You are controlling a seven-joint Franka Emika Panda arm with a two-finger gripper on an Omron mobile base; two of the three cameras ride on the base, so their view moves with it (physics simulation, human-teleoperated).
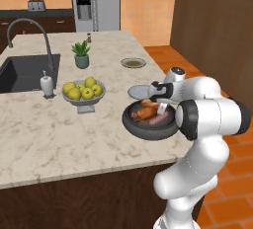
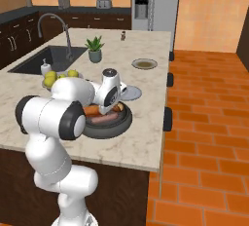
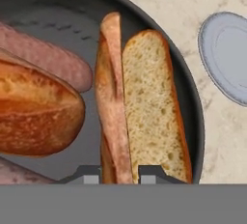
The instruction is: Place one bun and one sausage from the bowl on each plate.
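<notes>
The dark bowl (image 3: 193, 102) (image 1: 148, 127) (image 2: 109, 122) sits near the counter's right edge. Inside it, a split bun (image 3: 144, 107) lies open, one half showing its pale crumb and the other standing on edge. My gripper (image 3: 120, 175) (image 1: 160, 108) reaches down into the bowl, its fingers pressed on either side of that upright half. A second bun (image 3: 38, 107) lies to the left, between one sausage (image 3: 48, 59) and another sausage (image 3: 17, 175). One pale plate (image 3: 226, 59) (image 1: 139, 92) (image 2: 132, 92) lies just beyond the bowl. A second plate (image 1: 133, 63) (image 2: 144, 64) is farther back.
A pedestal bowl of yellow-green apples (image 1: 84, 94) stands left of the dark bowl. A soap dispenser (image 1: 47, 85), sink (image 1: 24, 72) and faucet are at the left, with a potted plant (image 1: 81, 55) behind. The counter edge (image 1: 192, 139) drops off close to the right.
</notes>
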